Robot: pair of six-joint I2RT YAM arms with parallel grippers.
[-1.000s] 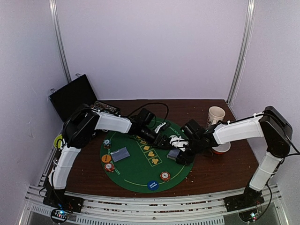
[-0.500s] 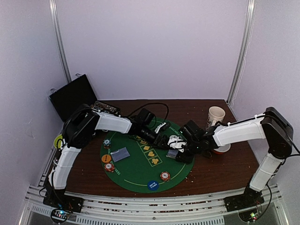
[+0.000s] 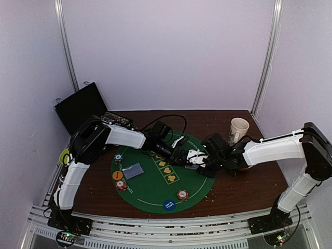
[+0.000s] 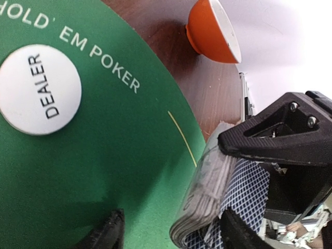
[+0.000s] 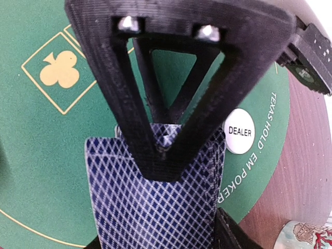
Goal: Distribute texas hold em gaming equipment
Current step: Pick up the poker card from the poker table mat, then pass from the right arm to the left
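Right tool [image 5: 161, 171]: clamped on the deck of cards [image 5: 155, 218], with one finger across the cross-hatched back and the other hidden underneath.
Left tool [image 4: 174, 236]: spread open, with its two fingers either side of the deck's free end. You cannot tell whether either one is touching yet.
Where the deck is: held above the right half of the green mat [image 3: 155, 189], between the two tools near the middle of the table [image 3: 233, 189].
Key relation: the deck lies straight ahead of your left tool, stacked edge towards it. That arm is the one placed to draw a card.
Long axis: it seems to run out along the right tool's fingers, though the frame cuts it off.
Nearby: the dealer button [image 4: 40, 89] lies flat just beside the deck, with the bowl [image 4: 212, 32] further off.
Open room: bare felt lies under the deck, and the dealt cards [image 3: 134, 170] and chip stacks [image 3: 182, 194] are well apart.
Risk: the tools are crowded together, so pinching several cards at once looks likely.
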